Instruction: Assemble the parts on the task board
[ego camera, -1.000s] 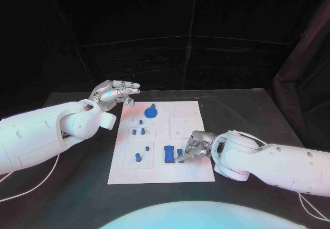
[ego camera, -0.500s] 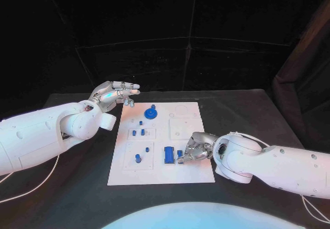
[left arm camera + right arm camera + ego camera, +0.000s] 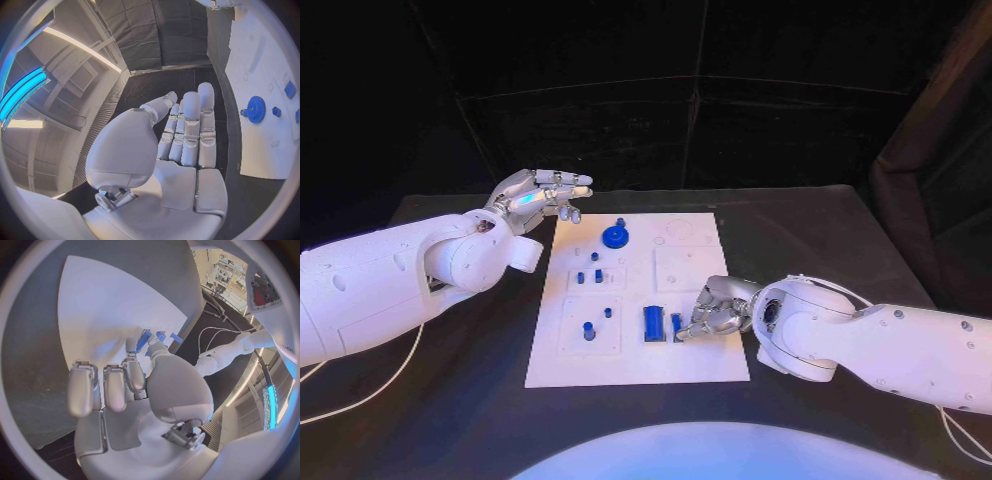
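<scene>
The black bench [image 3: 819, 230] carries the white task board [image 3: 689, 365] at its middle, long side running from the near edge toward the far edge.

The left hand [image 3: 542, 195] hovers off the board's far left corner, fingers part curled and close together, holding nothing. The right hand [image 3: 708, 312] hovers over the board near its right edge, toward the near end, thumb and a finger closed above a small blue part [image 3: 678, 326] just beside a larger blue block [image 3: 653, 322].

The risk, as I judge it, sits in any pinch there: the part is narrow and would be held at the fingertips, so a slight tilt could jam it against its seat or flick it loose across the board, and the knuckles could nudge the block next to it.

A blue gear [image 3: 616, 236] lies near the far end, with smaller blue pieces scattered down the left half.
</scene>
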